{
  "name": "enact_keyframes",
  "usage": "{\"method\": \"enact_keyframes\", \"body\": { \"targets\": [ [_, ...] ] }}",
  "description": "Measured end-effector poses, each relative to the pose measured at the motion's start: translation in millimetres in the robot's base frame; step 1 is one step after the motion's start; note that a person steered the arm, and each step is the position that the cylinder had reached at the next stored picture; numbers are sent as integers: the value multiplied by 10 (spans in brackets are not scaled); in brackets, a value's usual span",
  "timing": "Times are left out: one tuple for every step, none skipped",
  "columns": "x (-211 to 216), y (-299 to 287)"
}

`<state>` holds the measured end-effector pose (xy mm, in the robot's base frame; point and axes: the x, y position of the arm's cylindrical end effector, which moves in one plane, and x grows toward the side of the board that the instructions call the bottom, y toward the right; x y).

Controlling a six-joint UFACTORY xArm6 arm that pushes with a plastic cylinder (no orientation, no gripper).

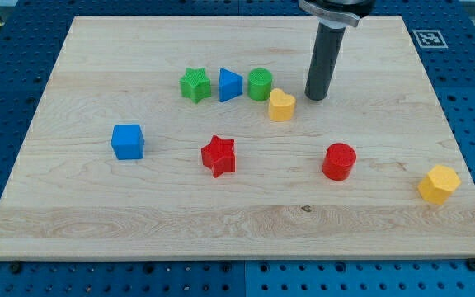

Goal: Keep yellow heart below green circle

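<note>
The yellow heart [281, 105] lies on the wooden board, just below and to the right of the green circle [260, 84], nearly touching it. My tip [316, 97] rests on the board a short way to the right of the yellow heart and to the right of the green circle, touching neither. The dark rod rises from it toward the view's top.
A blue triangle [230, 85] and a green star [195, 84] sit in a row left of the green circle. A blue cube [128, 141], a red star [218, 155], a red cylinder [339, 161] and a yellow hexagon [439, 183] lie lower on the board [97, 223].
</note>
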<state>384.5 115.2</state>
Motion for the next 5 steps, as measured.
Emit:
{"method": "enact_keyframes", "body": {
  "targets": [
    [7,0],
    [71,0],
    [159,0],
    [186,-3],
    [228,-132]
  ]
}}
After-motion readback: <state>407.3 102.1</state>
